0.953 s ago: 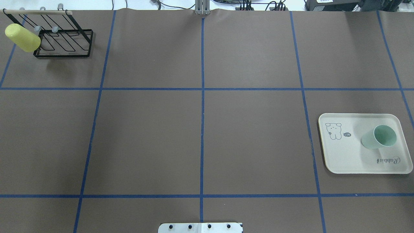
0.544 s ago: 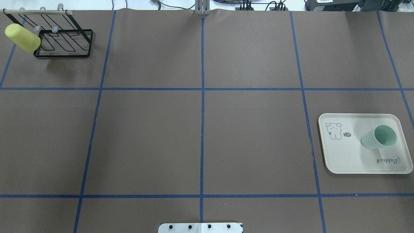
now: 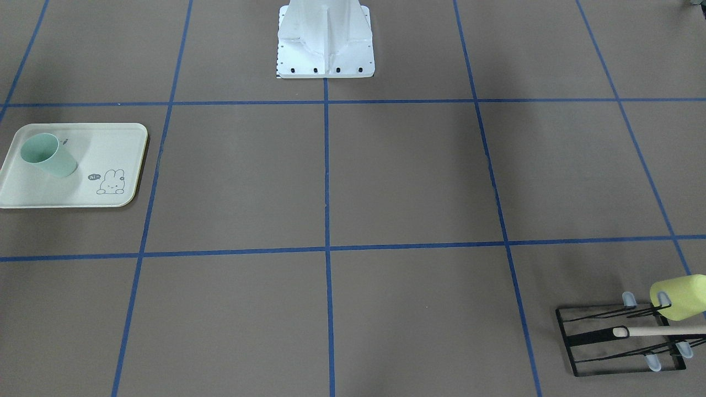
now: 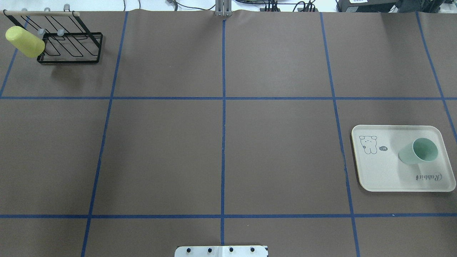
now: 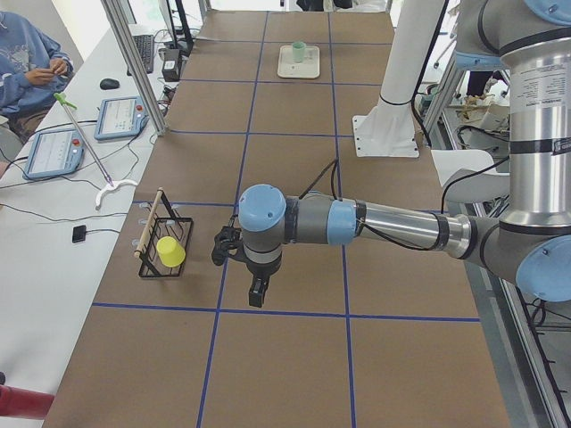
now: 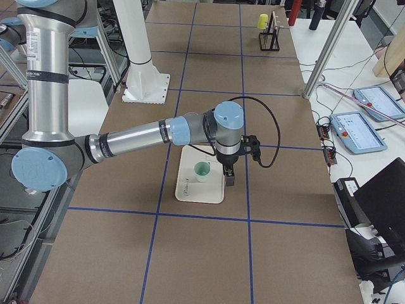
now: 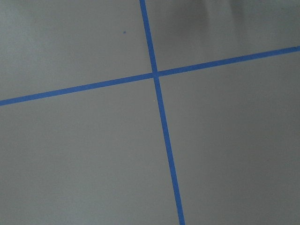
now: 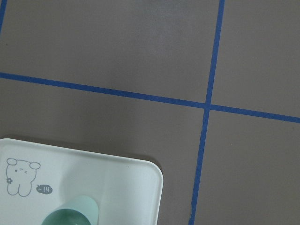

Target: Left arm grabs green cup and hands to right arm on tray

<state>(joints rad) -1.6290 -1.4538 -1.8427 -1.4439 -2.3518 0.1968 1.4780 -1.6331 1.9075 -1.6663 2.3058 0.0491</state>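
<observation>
On the tray (image 4: 378,171), green cup (image 4: 418,151) upright: hand-over looks done

Closest to the robot, the base plate (image 4: 221,251) sits at the table's near edge. Neither arm shows in the overhead or front views, only from the table's ends.

From the left end, the left arm (image 5: 393,223) stretches level above the table. The left gripper (image 5: 258,296) hangs point-down over bare brown paper, not far from the rack (image 5: 165,245) and touching nothing. Its wrist camera sees only tape lines. Whether its fingers are spread or closed I cannot tell.

From the right end, the right arm (image 6: 133,140) reaches out likewise. The right gripper (image 6: 229,180) hangs by the tray's edge, apart from the green cup. Whether it is over the tray or just past it I cannot tell, but it stands wide open. Its wrist camera shows no fingers, only a tray corner and the cup's rim.

Midway out, on the robot's right, the tray lies flat. The green cup stands on it mouth up, in the half away from the table's middle, with nothing gripping it.

Farthest out, in the left corner, the rack carries a yellow cup (image 4: 24,41) on a peg.

My judgement is that the placing step is finished, since the cup rests where the task wants it. What remains would be to draw both arms clear, the right one rising straight up so that it does not clip the cup
</observation>
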